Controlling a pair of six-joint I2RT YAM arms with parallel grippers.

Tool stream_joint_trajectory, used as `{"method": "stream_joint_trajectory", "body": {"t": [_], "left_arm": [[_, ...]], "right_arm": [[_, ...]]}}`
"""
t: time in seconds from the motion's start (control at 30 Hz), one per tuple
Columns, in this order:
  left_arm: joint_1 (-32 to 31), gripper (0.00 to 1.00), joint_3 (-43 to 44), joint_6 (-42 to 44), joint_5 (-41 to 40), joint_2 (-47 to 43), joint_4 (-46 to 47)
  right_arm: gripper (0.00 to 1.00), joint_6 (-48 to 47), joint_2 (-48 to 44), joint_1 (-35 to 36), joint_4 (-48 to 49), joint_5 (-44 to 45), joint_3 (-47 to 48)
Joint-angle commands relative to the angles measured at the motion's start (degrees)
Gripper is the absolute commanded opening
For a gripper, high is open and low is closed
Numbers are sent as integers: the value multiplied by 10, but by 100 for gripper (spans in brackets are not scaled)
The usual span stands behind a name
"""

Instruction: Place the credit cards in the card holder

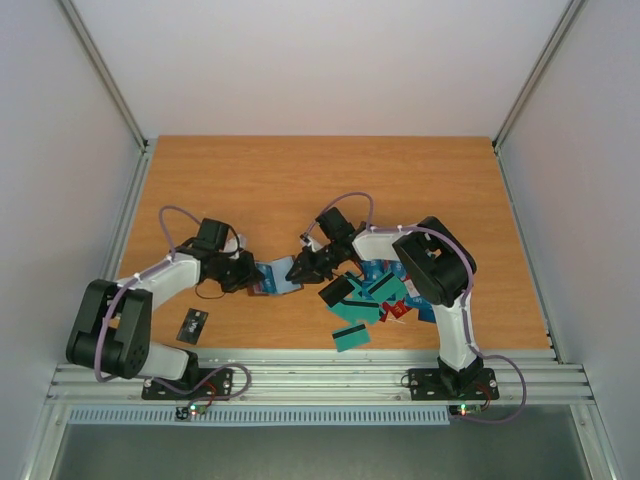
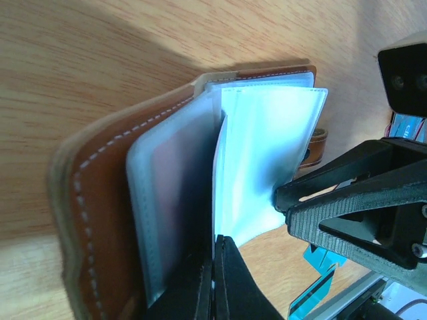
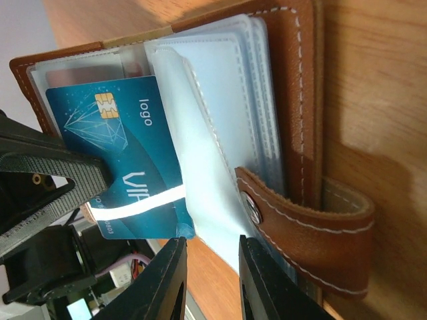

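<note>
Card holder: the brown card holder (image 1: 275, 276) is lying open on the table (image 1: 300, 180) between the two arms, with its frosted plastic pockets fanning up from the spine.
Left fingers: the left fingers (image 2: 219, 283) are pressing fully together at the holder while the other arm works. Whether one leaf, several or the teal card is pinched between them, I cannot tell.
Right fingers: the right fingers (image 2: 287, 203) are closing to a narrow gap on the free edge of one clear sleeve (image 3: 200, 167). They are drawing it away from the other leaves, probably to be opening a mouth for a card.
Teal card: a teal card (image 3: 120, 160) with a chip is over the other half of the holder, its top edge sitting against the frosted pockets and its lower end sticking out towards the left fingers (whether it is inside a pocket is not clear).
Strap: the snap strap (image 3: 313, 220) is lying loose across the pocket stack, partly over the leaves.
Remaining cards: the credit cards (image 1: 375, 300) are waiting in a loose overlapping heap near the right arm, well apart from the holder's pockets.
Stray piece: a small dark card (image 1: 194, 325) is lying alone near the left arm's base.
Progress: judging by the heap, most of the filing is yet to be done.
</note>
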Motion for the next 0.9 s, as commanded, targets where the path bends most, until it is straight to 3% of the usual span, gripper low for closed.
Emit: {"method": "stream_joint_trajectory", "body": {"t": [0.0, 0.37, 0.87], "left_arm": [[0, 0, 25, -11, -1, -3, -52], [0, 0, 39, 16, 64, 64, -38], [0, 0, 75, 64, -15, 73, -78]], "right_arm": [[24, 4, -4, -1, -18, 24, -20], [24, 9, -9, -1, -3, 23, -37], [24, 4, -9, -1, -5, 22, -41]]}}
